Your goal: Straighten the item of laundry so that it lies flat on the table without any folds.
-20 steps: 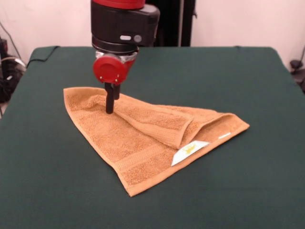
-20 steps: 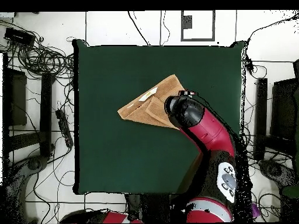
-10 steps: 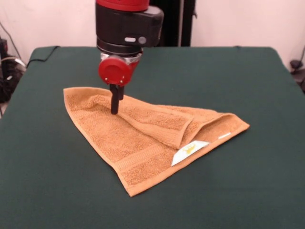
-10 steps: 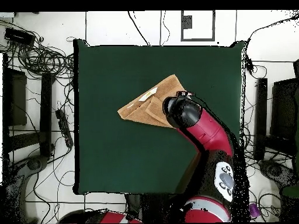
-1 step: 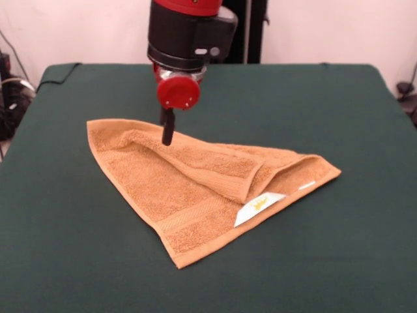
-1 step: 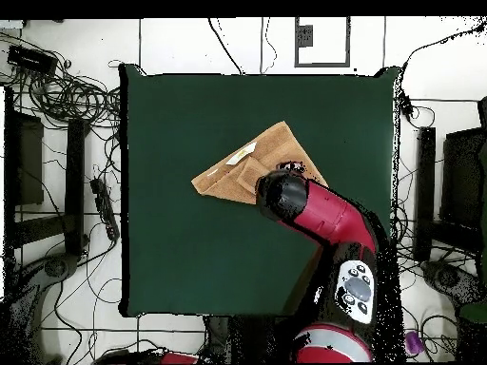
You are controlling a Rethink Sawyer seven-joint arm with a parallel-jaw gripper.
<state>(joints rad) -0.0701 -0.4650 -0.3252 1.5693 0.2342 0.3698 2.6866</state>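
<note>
The item of laundry, an orange-tan towel (image 5: 189,186), lies on the green table (image 5: 326,104) folded into a rough triangle. One flap is doubled over its middle, and the white label (image 5: 259,205) shows at the near right edge. My gripper (image 5: 167,139) hangs at the towel's far left part, its black tip just over the ridge of the folded flap. Seen from above, the towel (image 6: 249,160) sits near the table's (image 6: 190,247) centre, and the arm's wrist (image 6: 282,196) covers its lower right part and hides the gripper.
Cables and equipment (image 6: 67,105) lie on the floor around the table. Bare green cloth surrounds the towel on every side, widest on the far side of the front view.
The gripper has moved right and slightly up along the towel's far edge, and the wrist has turned. The towel's shape looks the same.
</note>
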